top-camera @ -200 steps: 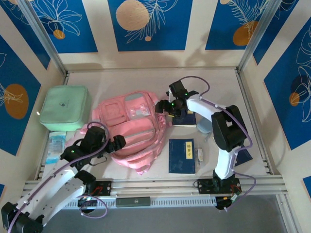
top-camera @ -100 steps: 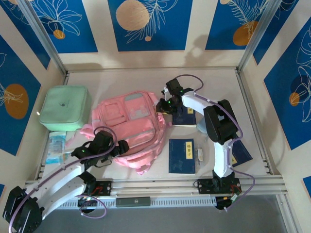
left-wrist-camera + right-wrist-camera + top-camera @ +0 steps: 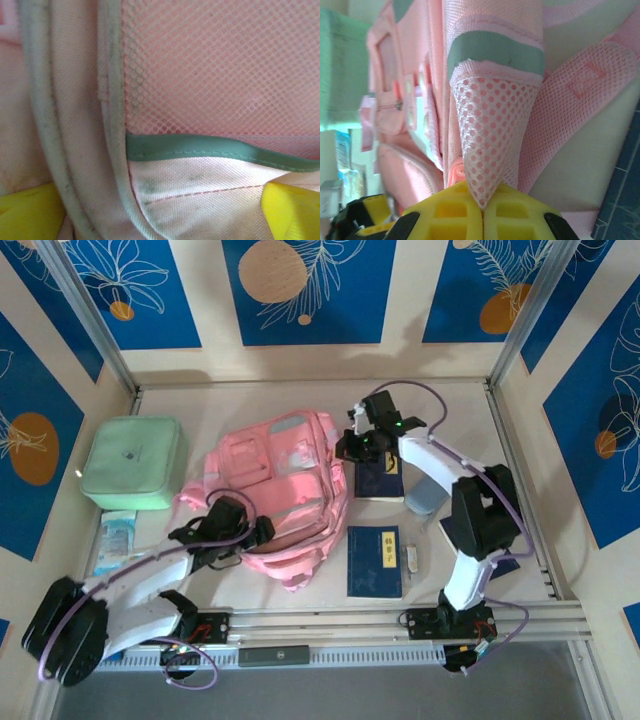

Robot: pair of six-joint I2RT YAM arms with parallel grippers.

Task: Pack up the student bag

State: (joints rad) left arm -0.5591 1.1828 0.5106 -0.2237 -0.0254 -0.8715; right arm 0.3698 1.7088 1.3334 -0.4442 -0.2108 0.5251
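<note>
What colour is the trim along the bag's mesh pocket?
Mint-green trim, clearest in the left wrist view.

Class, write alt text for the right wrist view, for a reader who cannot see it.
The right gripper is shut on a pinch of mesh from the pink student bag, drawn into a cone. A dark blue book edge lies at right.

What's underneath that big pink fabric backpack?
The soft pink fabric backpack rests on the pale table, and a pink webbing strap pokes out from under its near edge. Anything else beneath it is covered by the fabric, so I cannot tell.
</note>
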